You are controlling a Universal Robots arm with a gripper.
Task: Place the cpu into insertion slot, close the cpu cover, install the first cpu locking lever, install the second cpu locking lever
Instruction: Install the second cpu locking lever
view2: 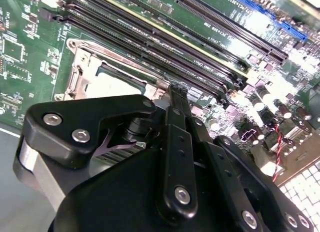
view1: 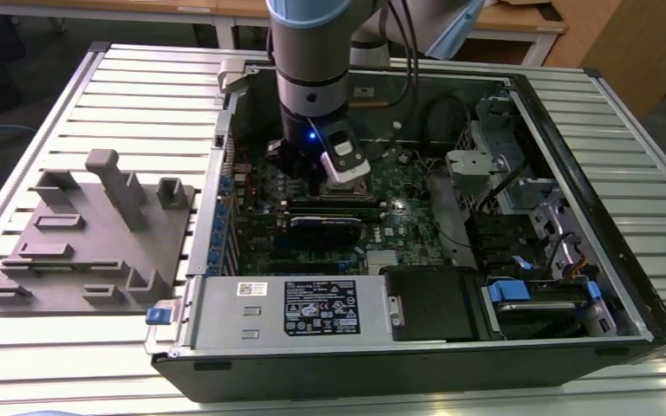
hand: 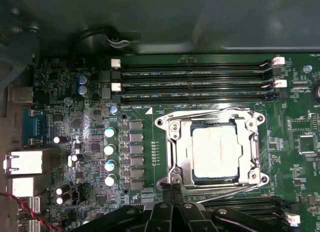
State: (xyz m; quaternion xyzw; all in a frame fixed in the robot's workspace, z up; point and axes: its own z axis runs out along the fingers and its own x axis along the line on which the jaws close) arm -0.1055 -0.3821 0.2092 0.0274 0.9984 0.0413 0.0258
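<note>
The cpu (hand: 214, 152) lies flat in the insertion slot (hand: 189, 164) on the green motherboard (hand: 295, 137); its pale top also shows in the second wrist view (view2: 117, 84). The silvery cpu cover (hand: 246, 142) is folded down over it, framing it. One thin locking lever (hand: 200, 109) runs along the socket's side toward the memory slots. Another lever wire (hand: 230, 193) slants along the opposite side. My gripper (hand: 171, 188) (view2: 177, 91) stands at that second side's corner, fingers together. In the exterior view the gripper (view1: 336, 184) reaches down into the open computer case.
Long memory slots (hand: 195, 81) run beside the socket, and a row of capacitors (hand: 109, 157) stands on another side. A black card (view1: 327, 227), the power supply (view1: 298, 308) and the case wall (view1: 223, 173) hem in the board. A grey fixture plate (view1: 90, 234) lies at the exterior view's left.
</note>
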